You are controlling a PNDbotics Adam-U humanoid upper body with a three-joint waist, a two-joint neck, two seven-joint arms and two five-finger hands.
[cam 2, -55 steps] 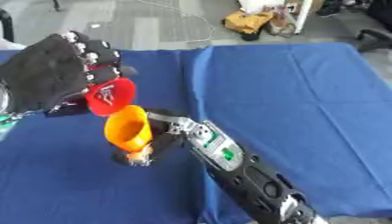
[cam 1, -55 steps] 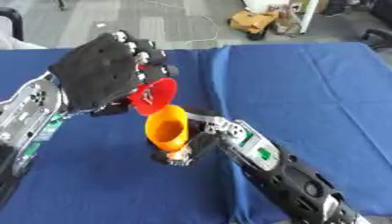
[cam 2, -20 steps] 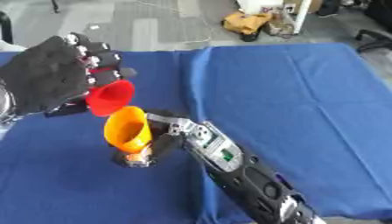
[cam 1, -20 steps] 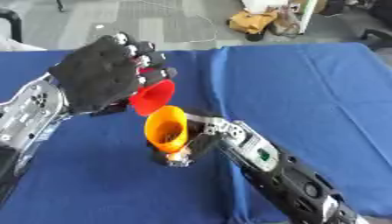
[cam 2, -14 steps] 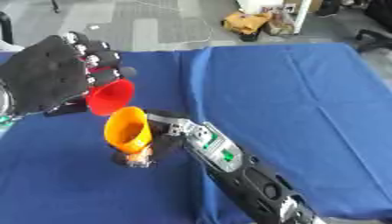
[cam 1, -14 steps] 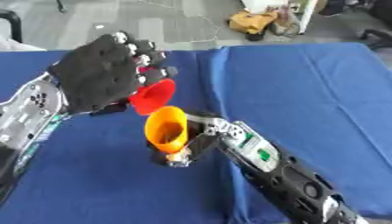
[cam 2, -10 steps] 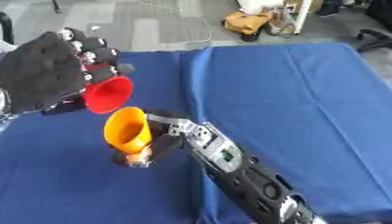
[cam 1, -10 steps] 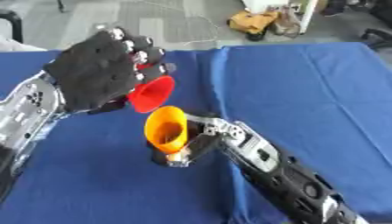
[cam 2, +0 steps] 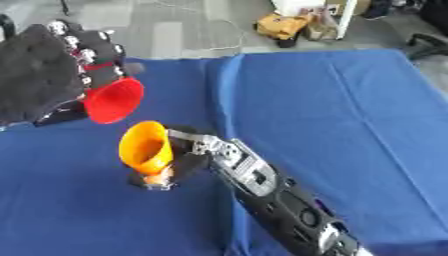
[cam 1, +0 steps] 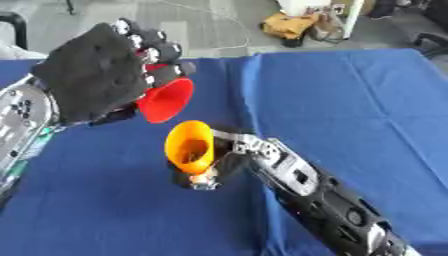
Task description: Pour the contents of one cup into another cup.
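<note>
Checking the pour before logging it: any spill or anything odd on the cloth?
No spill shows on the blue cloth. The left hand holds the red cup tipped on its side above the orange cup, which the right hand holds tilted too. Brownish bits are visible in the orange cup.

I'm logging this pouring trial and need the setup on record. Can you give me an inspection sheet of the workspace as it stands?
Surface: blue cloth covers the table, with a raised fold running near its middle.
Job's things: red cup held tipped on its side above and to the left of the orange cup, mouth facing it; brownish bits can be made out in the orange cup.
Clutter: nothing seen on the cloth.
Hands: left hand curled round the red cup; right hand wrapped round the orange cup's base, held above the cloth.
Cables: a thin cable lies on the floor beyond the table.
Surroundings: grey floor, a yellow-brown bundle by a white post.
</note>
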